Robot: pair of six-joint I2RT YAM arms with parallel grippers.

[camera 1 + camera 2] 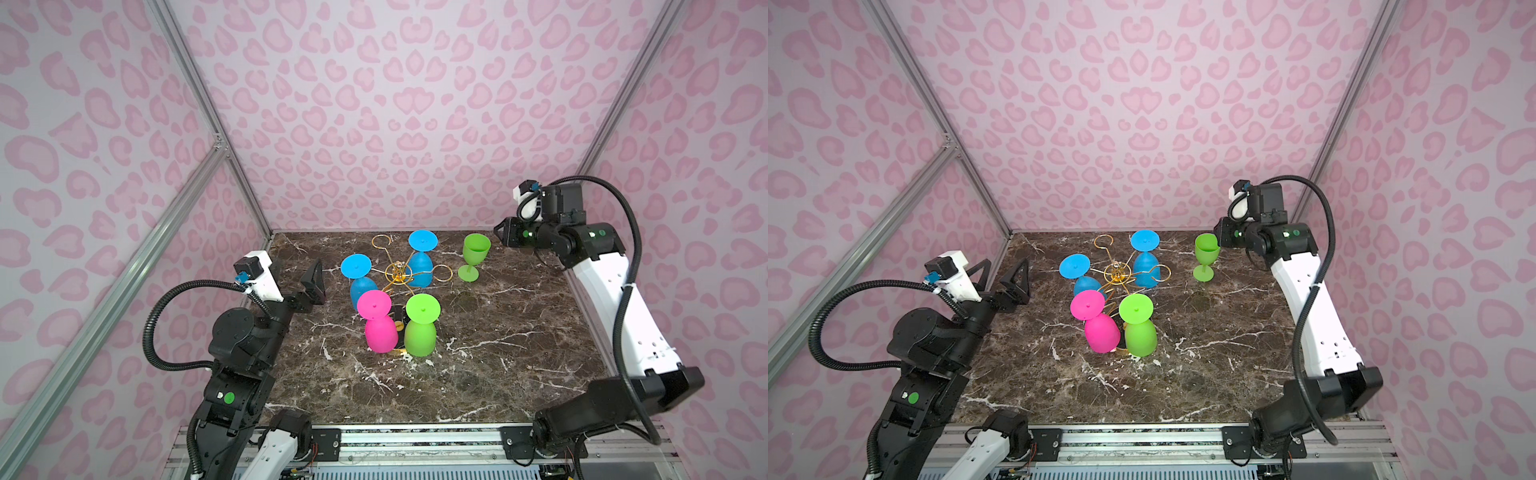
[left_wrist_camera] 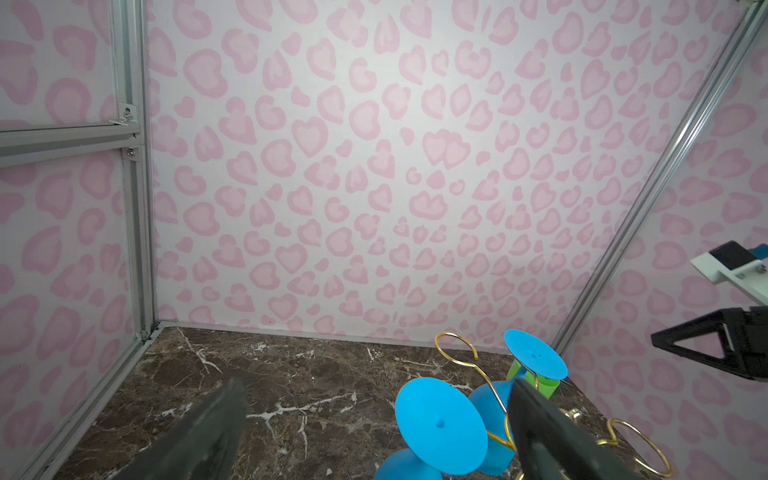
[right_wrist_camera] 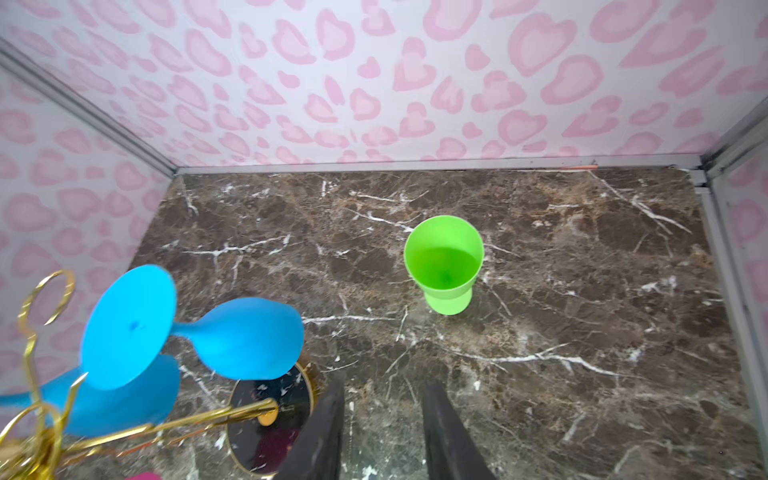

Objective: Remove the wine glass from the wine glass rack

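The rack (image 1: 398, 272) stood at the middle rear of the table (image 1: 519, 340). Four glasses hung inverted on its arms: two blue glasses (image 1: 422, 259), a pink glass (image 1: 378, 326) and a hung green glass (image 1: 421, 328). The upright glass (image 1: 475, 255), also green, stood on the table just right of the rack, clear of its hooks. The right gripper (image 3: 384, 384) was near the upright glass without touching it, jaws narrowly apart and empty. The left gripper (image 1: 1007, 262) was left of the rack, jaws wide and empty.
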